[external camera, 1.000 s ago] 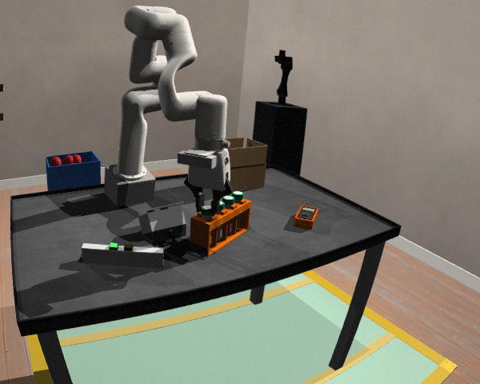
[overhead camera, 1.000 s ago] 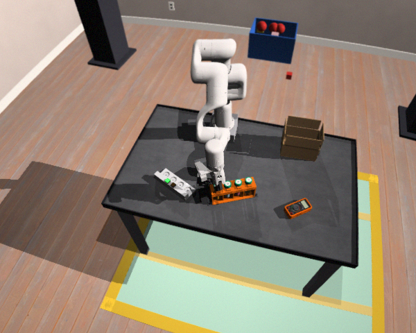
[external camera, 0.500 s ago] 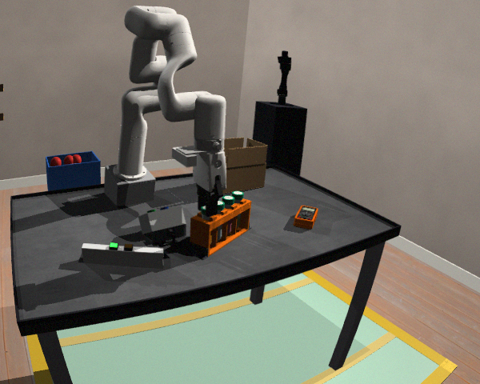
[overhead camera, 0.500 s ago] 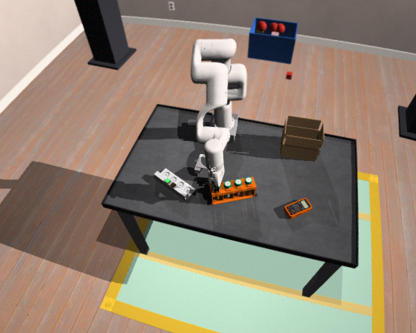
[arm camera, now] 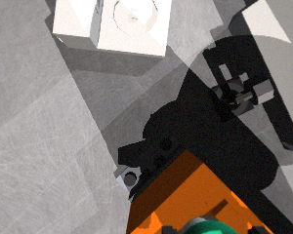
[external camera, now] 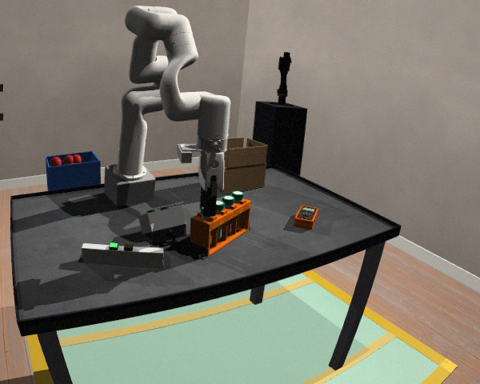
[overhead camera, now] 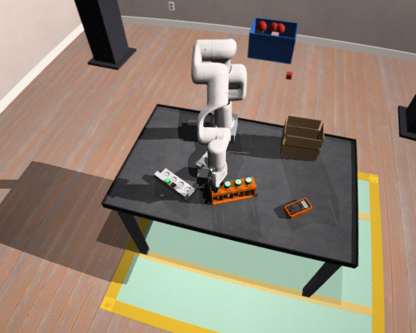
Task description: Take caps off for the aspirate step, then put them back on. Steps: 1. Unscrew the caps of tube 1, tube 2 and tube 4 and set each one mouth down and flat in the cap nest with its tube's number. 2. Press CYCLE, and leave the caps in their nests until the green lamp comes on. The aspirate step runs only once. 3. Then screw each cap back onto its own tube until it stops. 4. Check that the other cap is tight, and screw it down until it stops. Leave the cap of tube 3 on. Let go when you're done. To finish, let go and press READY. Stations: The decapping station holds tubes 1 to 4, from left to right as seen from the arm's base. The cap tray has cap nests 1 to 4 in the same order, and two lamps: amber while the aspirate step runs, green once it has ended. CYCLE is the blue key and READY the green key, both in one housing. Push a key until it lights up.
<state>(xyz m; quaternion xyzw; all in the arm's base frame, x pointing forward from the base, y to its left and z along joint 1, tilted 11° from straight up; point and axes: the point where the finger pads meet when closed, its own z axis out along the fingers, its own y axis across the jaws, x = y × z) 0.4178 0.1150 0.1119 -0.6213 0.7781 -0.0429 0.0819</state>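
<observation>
Judging by the lit green lamp (overhead camera: 168, 180) and the caps on the other tubes, recapping is nearly done: fingers (external camera: 209, 197) surround the cap of tube 1 (arm camera: 207, 228) in the orange station (external camera: 207, 236) on the surface, though I cannot tell if they pinch it.
</observation>
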